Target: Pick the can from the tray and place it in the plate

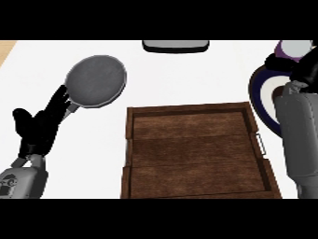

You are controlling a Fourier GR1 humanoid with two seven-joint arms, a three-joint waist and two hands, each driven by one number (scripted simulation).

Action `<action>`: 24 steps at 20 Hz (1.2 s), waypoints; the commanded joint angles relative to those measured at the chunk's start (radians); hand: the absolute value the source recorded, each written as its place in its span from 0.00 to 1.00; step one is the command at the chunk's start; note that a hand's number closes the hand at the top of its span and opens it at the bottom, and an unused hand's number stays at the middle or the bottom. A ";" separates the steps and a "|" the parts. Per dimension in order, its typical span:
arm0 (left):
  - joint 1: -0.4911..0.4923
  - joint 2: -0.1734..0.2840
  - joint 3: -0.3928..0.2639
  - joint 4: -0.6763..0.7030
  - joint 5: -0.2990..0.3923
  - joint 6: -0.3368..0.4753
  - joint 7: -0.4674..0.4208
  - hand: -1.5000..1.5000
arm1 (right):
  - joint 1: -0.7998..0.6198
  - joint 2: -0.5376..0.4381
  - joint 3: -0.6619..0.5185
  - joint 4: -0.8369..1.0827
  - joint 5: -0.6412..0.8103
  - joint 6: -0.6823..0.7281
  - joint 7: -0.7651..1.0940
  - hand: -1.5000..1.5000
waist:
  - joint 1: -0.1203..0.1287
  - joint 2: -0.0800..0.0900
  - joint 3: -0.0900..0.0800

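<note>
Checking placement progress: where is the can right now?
In the head view the can is at the upper right, over the plate, with the right hand curled round it; the tray holds nothing.

Tray (pixel 196 151) sits centre on counter (pixel 189 74). Plate (pixel 263 98) lies right of tray; pan (pixel 96 80) lies behind-left. Can (pixel 293 50) is over plate's far part.

The left hand (pixel 38 123) shows at the view's left, fingers straight and pointing up and right, thumb spread, on a grey forearm rising from the lower edge. The right hand (pixel 314 65) sits at the upper right, fingers curled, above its upright forearm.
</note>
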 commanded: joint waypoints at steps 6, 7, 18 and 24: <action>-0.055 -0.003 0.025 0.025 -0.006 0.010 0.029 0.50 | 0.120 -0.156 -0.118 0.146 -0.241 -0.047 -0.220 1.00 | 0.000 0.002 0.001; -0.032 0.003 0.029 0.030 0.013 -0.026 0.004 0.50 | 0.130 -0.155 -0.113 0.173 -0.234 -0.056 -0.228 1.00 | 0.001 0.002 0.000; 0.068 -0.011 0.003 -0.054 -0.009 -0.029 -0.008 0.50 | 0.143 -0.219 -0.217 0.372 -0.570 0.142 -0.538 0.00 | 0.011 0.001 0.001; 0.000 0.011 0.034 -0.044 0.002 -0.026 0.056 0.50 | 0.177 -0.202 -0.236 0.292 -0.629 -0.006 -0.776 0.00 | -0.001 -0.001 0.001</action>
